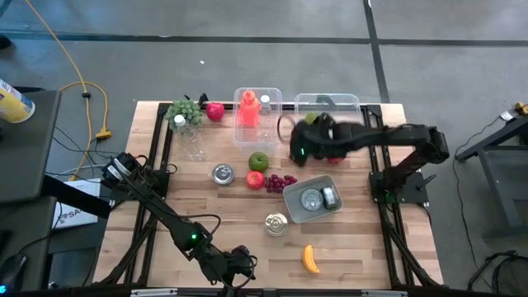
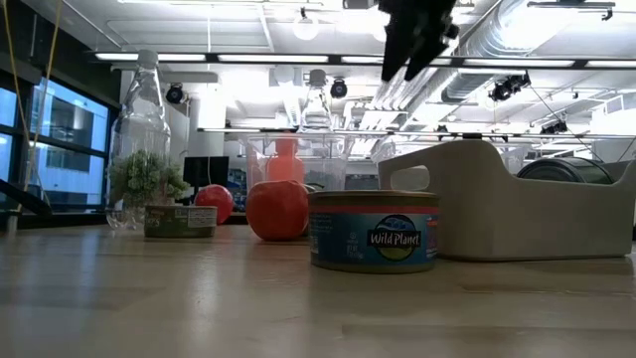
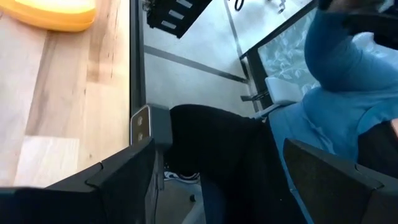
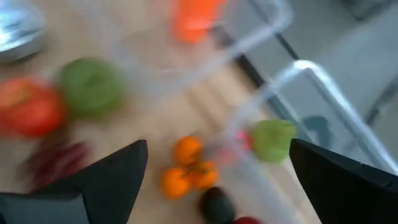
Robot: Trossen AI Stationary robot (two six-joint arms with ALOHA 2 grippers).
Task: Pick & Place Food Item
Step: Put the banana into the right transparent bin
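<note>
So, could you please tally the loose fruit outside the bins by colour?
Green: 1 (green apple)
Red: 3 (red apple, red grapes, back fruit)
Yellow: 1 (banana)
Total: 5, barring anything hidden under the right arm.

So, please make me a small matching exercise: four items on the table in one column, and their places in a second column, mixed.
Things:
1. banana
2. green apple
3. green leafy plant
4. two tins

Places:
A. far left corner of the table
B. inside the white bin
C. near edge, alone
D. table centre, just beyond the red apple

Pairs: 1-C, 2-D, 3-A, 4-B
</note>
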